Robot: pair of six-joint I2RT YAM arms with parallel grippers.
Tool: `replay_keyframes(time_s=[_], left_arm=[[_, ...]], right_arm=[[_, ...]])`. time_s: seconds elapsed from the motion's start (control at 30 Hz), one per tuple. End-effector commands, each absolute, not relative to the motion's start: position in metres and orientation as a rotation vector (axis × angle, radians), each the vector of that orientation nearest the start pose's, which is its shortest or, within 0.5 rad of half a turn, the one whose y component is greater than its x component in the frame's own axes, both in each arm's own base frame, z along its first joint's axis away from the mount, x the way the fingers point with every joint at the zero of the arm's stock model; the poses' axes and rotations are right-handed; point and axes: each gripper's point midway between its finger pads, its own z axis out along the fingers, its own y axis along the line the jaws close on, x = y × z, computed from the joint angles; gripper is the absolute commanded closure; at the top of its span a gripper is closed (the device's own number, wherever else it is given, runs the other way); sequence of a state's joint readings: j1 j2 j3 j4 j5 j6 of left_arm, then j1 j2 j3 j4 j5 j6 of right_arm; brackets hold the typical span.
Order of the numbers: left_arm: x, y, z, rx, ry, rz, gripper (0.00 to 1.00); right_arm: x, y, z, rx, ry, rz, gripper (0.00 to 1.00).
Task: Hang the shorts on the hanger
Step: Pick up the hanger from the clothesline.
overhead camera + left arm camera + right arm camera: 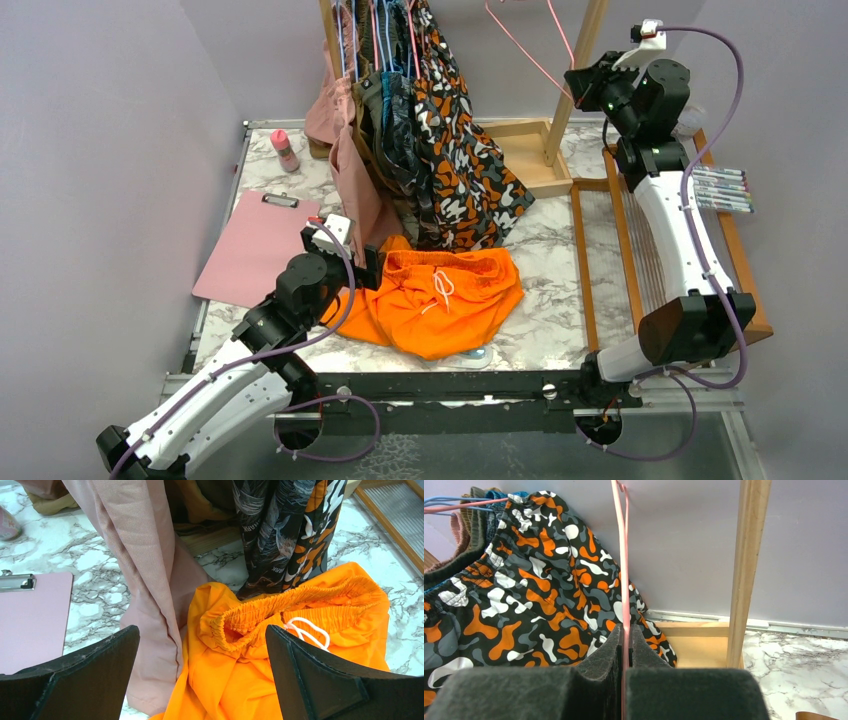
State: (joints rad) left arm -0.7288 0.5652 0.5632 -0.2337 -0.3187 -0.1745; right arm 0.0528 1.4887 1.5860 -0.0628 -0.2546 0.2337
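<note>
The orange shorts (445,300) are seen crumpled on the marbled bench (545,320), with the waistband and white drawstring (307,630) turned up. They lie just ahead of the left hand (201,635), whose fingers are spread wide with nothing gripped between them. The pink wire hanger (624,570) is pinched between the pressed-together fingers of the right hand (625,642), which is raised beside the wooden rack post (746,570) and the hanging camouflage garment (524,595), well apart from the shorts.
</note>
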Motion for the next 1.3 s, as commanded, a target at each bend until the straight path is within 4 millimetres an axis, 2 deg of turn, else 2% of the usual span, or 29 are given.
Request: replay_keyframes(time_s=[0.0, 0.5, 0.8, 1.03, 1.27], left_arm=[[0.233, -0.146, 0.225, 0.276, 1.767, -0.373, 0.02], [0.233, -0.145, 0.224, 0.269, 1.775, -0.367, 0.02], [0.234, -0.146, 0.221, 0.274, 1.786, -0.36, 0.02], [0.234, -0.144, 0.221, 0.268, 1.788, -0.352, 0.02], [0.235, -0.142, 0.222, 0.258, 1.786, -0.346, 0.02]], right_arm=[[0.476, 0.079, 0.442, -0.048, 1.52, 0.414, 0.99], [0.463, 0.088, 0.473, 0.005, 1.354, 0.495, 0.99], [0.446, 0.086, 0.486, 0.004, 1.293, 0.485, 0.99], [0.434, 0.086, 0.482, -0.002, 1.308, 0.487, 0.99], [0.406, 0.083, 0.472, 0.016, 1.34, 0.495, 0.99]])
